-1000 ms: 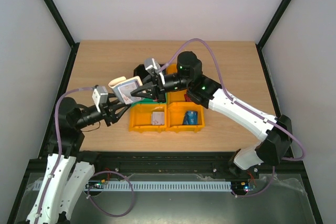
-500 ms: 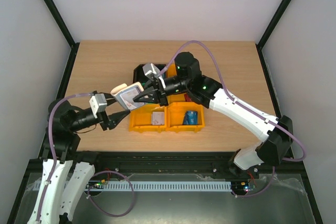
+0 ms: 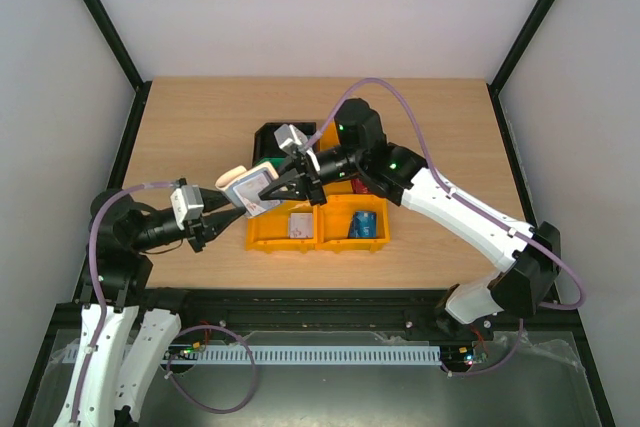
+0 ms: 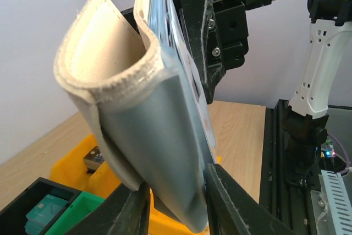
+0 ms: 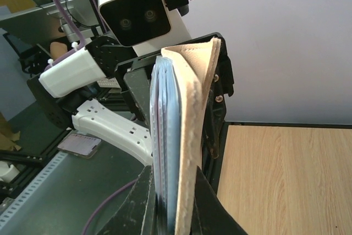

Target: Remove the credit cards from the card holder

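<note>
Grey-blue card holder [image 4: 148, 152] with tan edges is hanging tilted in the air over the left rear corner of the orange bin [image 3: 255, 239]; left gripper [image 4: 176, 193] is coming in from the bin's left and closing around the holder's lower end; right gripper [image 5: 173, 191] is reaching across above the bin and pinching the credit cards [image 5: 164, 136] together with one tan flap; the cards are sitting inside the holder, their edges showing

Bright, even, diffuse light from overhead; only soft, faint shadows on the light brown wooden table [image 3: 200, 127]; overhead view sharp throughout; in both wrist views the pale grey-blue, tan-edged card holder [image 4: 159, 152] looms close, slightly soft, backgrounds clearer.
</note>
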